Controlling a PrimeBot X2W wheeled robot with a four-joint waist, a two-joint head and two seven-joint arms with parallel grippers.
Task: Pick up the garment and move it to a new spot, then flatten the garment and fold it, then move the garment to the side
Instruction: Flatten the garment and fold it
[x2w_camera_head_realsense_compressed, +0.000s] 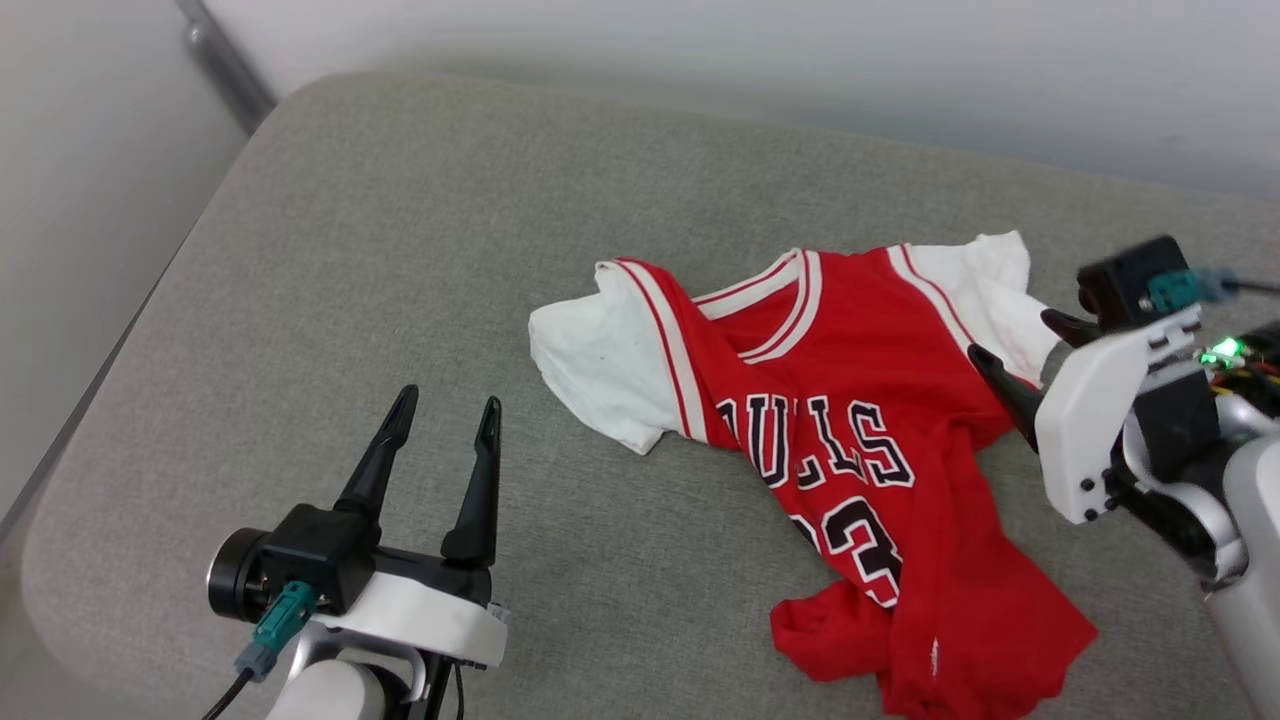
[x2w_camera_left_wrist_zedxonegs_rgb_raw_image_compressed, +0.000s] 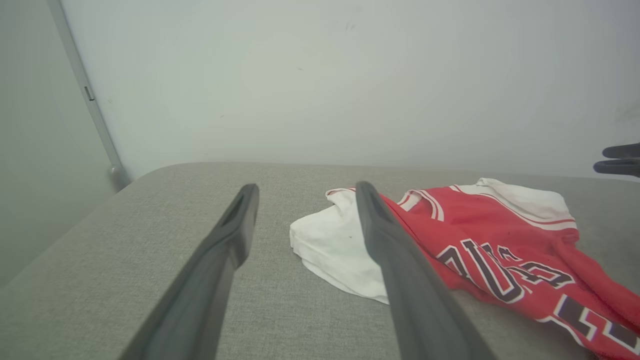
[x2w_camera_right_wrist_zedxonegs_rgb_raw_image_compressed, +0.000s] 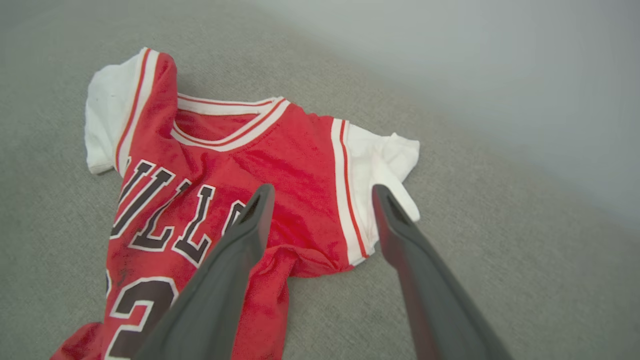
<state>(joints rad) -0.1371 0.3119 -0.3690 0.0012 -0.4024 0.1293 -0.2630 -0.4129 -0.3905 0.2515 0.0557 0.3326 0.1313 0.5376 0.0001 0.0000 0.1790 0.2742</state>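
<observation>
On the grey cushion (x2w_camera_head_realsense_compressed: 400, 250), the garment (x2w_camera_head_realsense_compressed: 850, 420) is being left crumpled and face up, with its collar turned toward the wall (x2w_camera_head_realsense_compressed: 700, 50) and its lettered front twisted down toward the near edge. Its white sleeves are being shown spread to either side, and its lower hem is being bunched into folds at the near right. The left gripper (x2w_camera_head_realsense_compressed: 447, 400) is being held with its fingers spread apart and nothing between them. It is being held over bare cushion to the left of the garment, near the left sleeve but apart from it. Through the left wrist view, the garment (x2w_camera_left_wrist_zedxonegs_rgb_raw_image_compressed: 500, 235) is being partly hidden behind one finger of the left gripper (x2w_camera_left_wrist_zedxonegs_rgb_raw_image_compressed: 305, 189). The right gripper (x2w_camera_head_realsense_compressed: 1012, 335) is being held wide apart and empty at the garment's right edge, by the right sleeve; contact cannot be told. Through the right wrist view, the striped armhole trim of the garment (x2w_camera_right_wrist_zedxonegs_rgb_raw_image_compressed: 300, 165) is being framed between the fingers of the right gripper (x2w_camera_right_wrist_zedxonegs_rgb_raw_image_compressed: 322, 190).
</observation>
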